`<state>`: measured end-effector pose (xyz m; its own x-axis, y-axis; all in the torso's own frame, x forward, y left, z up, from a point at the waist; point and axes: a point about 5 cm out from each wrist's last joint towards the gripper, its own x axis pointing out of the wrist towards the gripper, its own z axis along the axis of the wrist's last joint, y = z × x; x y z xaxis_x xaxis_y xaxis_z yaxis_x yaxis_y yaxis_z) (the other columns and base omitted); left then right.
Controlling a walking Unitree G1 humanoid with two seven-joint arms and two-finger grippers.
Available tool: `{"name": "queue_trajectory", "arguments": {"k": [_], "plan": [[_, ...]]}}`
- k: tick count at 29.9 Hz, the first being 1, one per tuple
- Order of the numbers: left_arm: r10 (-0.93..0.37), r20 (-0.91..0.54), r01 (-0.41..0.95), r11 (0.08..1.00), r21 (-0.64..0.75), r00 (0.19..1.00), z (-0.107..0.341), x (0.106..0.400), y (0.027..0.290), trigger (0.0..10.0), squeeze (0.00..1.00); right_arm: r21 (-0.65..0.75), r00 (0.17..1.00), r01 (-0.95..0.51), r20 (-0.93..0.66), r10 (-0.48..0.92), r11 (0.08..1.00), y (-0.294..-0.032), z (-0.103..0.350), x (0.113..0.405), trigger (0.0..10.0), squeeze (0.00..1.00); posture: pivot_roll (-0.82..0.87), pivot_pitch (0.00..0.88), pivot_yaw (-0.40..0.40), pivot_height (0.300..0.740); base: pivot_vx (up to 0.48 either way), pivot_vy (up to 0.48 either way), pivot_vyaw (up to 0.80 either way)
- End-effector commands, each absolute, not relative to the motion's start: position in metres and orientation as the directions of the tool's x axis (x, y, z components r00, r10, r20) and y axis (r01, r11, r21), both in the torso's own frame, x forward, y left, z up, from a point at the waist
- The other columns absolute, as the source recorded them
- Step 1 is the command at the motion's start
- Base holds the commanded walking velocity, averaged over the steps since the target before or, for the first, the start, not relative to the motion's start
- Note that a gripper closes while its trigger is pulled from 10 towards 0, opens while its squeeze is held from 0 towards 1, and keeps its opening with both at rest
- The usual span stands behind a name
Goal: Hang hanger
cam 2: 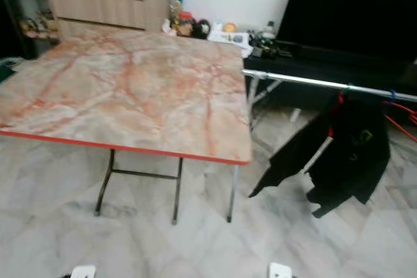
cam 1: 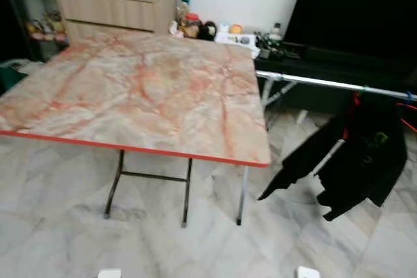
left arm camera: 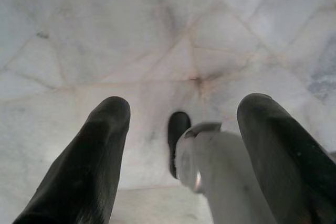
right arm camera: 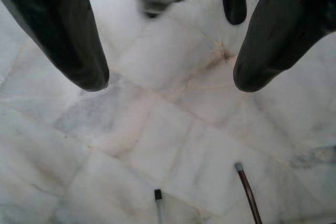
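Marble-patterned table [cam 1: 137,89] with a red edge fills the left and middle, standing on a pale tiled floor [cam 1: 58,187]. Off its right edge, a silver rail [cam 1: 332,83] runs across, and a black garment [cam 1: 355,154] hangs from it on what looks like a red hanger [cam 1: 355,102]. Left gripper [left arm camera: 181,124] hangs over the floor, fingers spread wide, holding nothing. Right gripper [right arm camera: 170,80] likewise points at the tiles, wide apart and empty.
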<state>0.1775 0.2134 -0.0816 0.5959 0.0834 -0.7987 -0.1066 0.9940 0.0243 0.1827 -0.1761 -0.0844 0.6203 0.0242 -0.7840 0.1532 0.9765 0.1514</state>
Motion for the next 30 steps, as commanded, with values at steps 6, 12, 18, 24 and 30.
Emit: {"name": "queue_trajectory", "arguments": {"k": [6,12,18,24,30], "plan": [[0.078,-0.803,-0.11,0.994,0.016,0.591,-0.083,0.176,0.209,10.0,0.0,0.121,0.611,0.156,-0.791,0.001,0.98,-0.185,-0.086,0.177,10.0,0.0,0.14,0.0,-0.059,0.74,0.0,-0.48,0.0],[0.089,-0.805,-0.13,0.991,0.015,0.586,-0.084,0.172,0.215,10.0,0.0,0.124,0.61,0.153,-0.792,0.005,0.98,-0.183,-0.087,0.176,10.0,0.0,0.13,0.0,-0.055,0.74,0.0,-0.48,0.0],[0.093,-0.803,-0.132,0.991,0.019,0.588,-0.083,0.172,0.218,10.0,0.0,0.126,0.613,0.157,-0.79,0.004,0.98,-0.183,-0.087,0.174,10.0,0.0,0.13,0.0,-0.054,0.74,0.0,-0.48,0.0],[0.094,-0.806,-0.139,0.99,0.014,0.584,-0.082,0.175,0.218,10.0,0.0,0.126,0.613,0.167,-0.79,-0.003,0.978,-0.185,-0.087,0.173,10.0,0.0,0.13,0.0,-0.056,0.74,0.0,-0.342,0.0],[0.094,-0.803,-0.172,0.985,-0.01,0.588,-0.082,0.176,0.215,10.0,0.0,0.118,0.611,0.175,-0.791,-0.014,0.977,-0.189,-0.087,0.172,10.0,0.0,0.13,0.0,-0.061,0.74,0.0,0.0,0.0]]}}
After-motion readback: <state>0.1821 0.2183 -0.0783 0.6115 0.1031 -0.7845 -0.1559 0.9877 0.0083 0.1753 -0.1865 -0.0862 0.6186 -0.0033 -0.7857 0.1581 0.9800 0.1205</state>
